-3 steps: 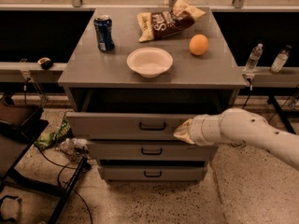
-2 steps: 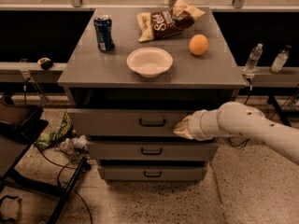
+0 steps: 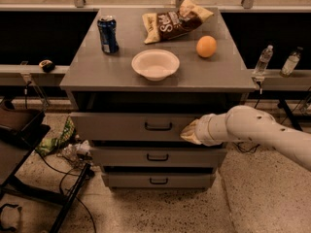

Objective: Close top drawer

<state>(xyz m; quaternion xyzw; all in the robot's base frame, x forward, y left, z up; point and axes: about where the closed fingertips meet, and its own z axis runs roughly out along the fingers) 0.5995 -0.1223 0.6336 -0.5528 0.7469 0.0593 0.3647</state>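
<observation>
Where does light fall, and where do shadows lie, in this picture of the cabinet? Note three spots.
Camera view: warm, dim light overall; the cabinet top is the brightest surface; deep shadow fills the gap above the partly open top drawer; the gripper sits against that drawer's front, right of its handle; the pale arm behind it catches light.

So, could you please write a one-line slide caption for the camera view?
The gripper at the front of the partly open top drawer, just right of its black handle.
</observation>
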